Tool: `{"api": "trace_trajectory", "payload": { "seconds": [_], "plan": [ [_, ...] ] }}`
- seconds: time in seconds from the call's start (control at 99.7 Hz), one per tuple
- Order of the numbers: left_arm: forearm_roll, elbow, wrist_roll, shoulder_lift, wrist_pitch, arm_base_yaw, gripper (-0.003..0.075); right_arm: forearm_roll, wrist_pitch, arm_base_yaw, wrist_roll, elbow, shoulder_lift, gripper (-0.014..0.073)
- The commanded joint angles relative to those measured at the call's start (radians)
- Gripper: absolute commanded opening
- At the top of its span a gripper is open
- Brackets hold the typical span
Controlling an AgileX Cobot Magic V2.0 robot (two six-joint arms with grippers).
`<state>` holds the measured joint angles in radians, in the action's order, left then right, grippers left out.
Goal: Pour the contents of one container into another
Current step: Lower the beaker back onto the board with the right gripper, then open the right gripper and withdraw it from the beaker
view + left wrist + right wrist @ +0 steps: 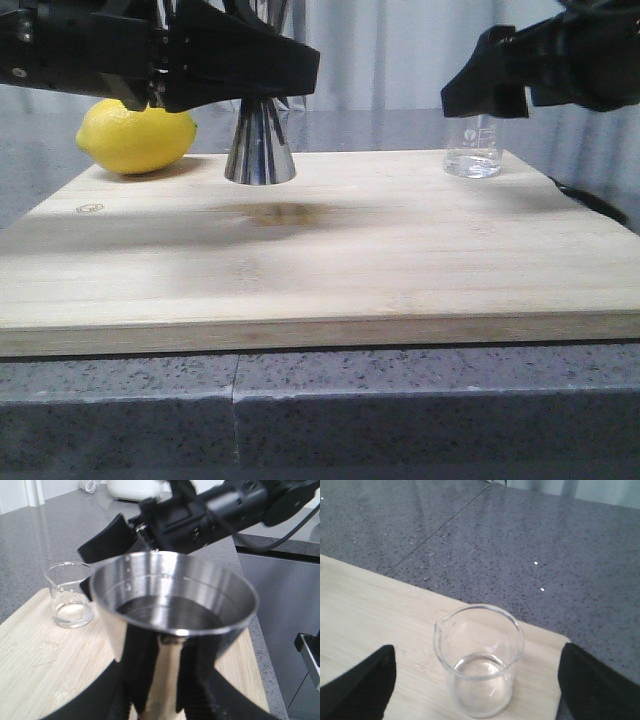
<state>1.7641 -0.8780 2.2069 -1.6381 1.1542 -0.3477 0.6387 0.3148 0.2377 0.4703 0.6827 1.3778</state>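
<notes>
Lighting bright, diffuse. Soft shadows lie on the board [400, 260] under the jigger [259, 145]. Left wrist view: jigger rim near-blurred, reflections strong. Counter [520, 540] shows small glare specks.

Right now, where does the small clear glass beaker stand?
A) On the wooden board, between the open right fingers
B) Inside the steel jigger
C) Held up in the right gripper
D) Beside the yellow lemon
A: the small clear glass beaker stands upright on the wooden board, with the right gripper's fingers apart on either side, not touching it.
</notes>
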Motion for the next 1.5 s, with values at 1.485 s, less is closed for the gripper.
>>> {"api": "trace_trajectory", "payload": {
  "seconds": [1.485],
  "plan": [
    [0.086, -0.02, -0.001, 0.044, 0.098, -0.008, 0.0187, -0.457, -1.035, 0.111, -0.378, 0.013, -0.961, 0.0575]
  ]
}}
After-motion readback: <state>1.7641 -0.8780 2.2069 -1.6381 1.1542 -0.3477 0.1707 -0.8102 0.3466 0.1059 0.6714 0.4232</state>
